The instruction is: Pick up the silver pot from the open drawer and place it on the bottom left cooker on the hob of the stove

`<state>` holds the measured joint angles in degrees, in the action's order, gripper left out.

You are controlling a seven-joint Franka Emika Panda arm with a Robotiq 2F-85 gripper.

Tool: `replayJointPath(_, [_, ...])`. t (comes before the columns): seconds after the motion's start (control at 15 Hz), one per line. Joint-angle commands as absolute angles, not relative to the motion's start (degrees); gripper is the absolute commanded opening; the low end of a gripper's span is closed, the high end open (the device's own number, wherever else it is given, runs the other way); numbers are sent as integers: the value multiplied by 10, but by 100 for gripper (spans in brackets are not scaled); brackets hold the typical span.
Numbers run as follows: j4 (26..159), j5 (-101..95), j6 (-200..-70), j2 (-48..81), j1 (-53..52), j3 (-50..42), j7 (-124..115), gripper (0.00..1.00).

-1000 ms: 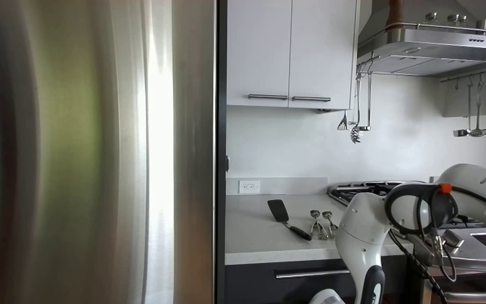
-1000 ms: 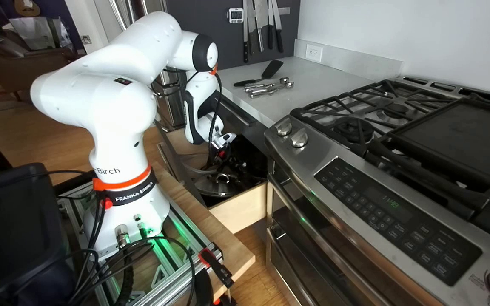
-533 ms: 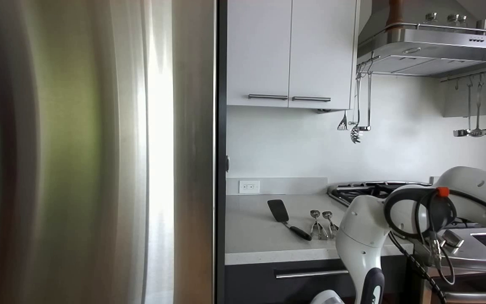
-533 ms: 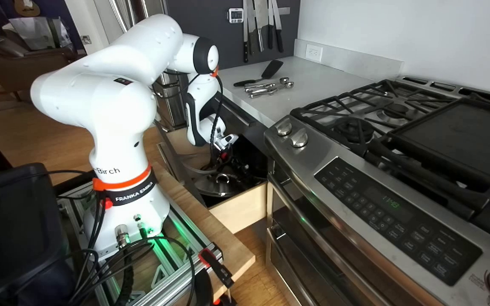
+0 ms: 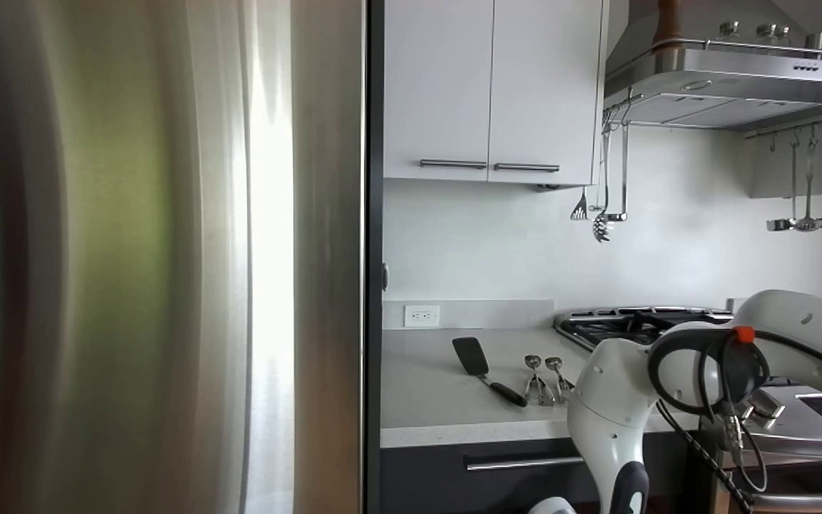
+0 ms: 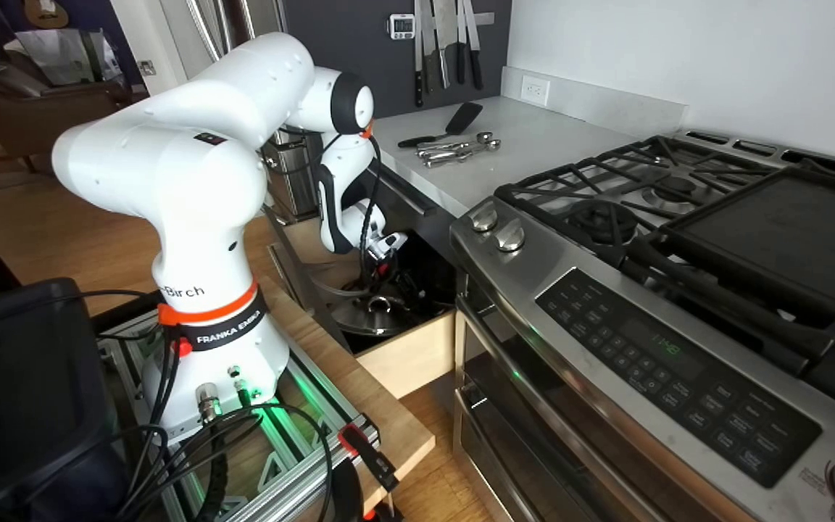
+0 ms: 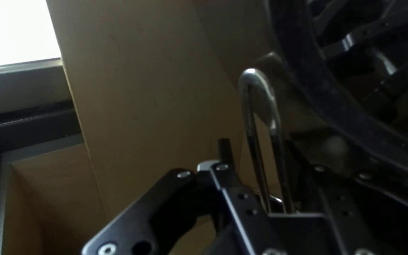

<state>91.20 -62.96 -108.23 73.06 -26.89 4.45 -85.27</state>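
Note:
The open drawer [image 6: 406, 355] stands beside the stove [image 6: 570, 312], with a shiny silver lid [image 6: 370, 317] inside it. I cannot make out the body of the silver pot clearly. Inside the drawer, my gripper [image 7: 258, 144] stands open around a looped steel handle [image 7: 274, 124]. A gap shows between the handle and the left finger [image 7: 230, 179]; the right finger [image 7: 338, 198] is dark, and I cannot tell whether it touches. Which vessel the handle belongs to is hidden. On the hob [image 6: 591, 174], the bottom left cooker [image 6: 602, 221] carries nothing.
The drawer's wooden wall [image 7: 147, 88] rises beside the gripper, and a dark round rim [image 7: 306, 71] curves past on the right. Above the drawer, the counter [image 6: 533, 134] holds a black spatula [image 6: 464, 117] and metal scoops [image 6: 454, 151]. A black griddle [image 6: 787, 232] covers the hob's middle.
The arm has sunk a little lower over the drawer, and its hand has shifted slightly towards the stove. The lid and the things on the counter have stayed in place.

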Motion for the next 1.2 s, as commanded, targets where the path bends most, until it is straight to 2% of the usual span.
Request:
replayJointPath(0.0, [892,-632,-1069,753,-271,44,-843,8])
replayJointPath(0.07, [892,-632,-1065,753,-272,44,-841,2])
replayJointPath(0.27, [894,-634,-1039,748,-280,46,-831,0])
replayJointPath(0.33, [897,-634,-1037,744,-282,47,-827,3])
replayJointPath(1.13, [914,-636,-897,714,-357,60,-814,2])
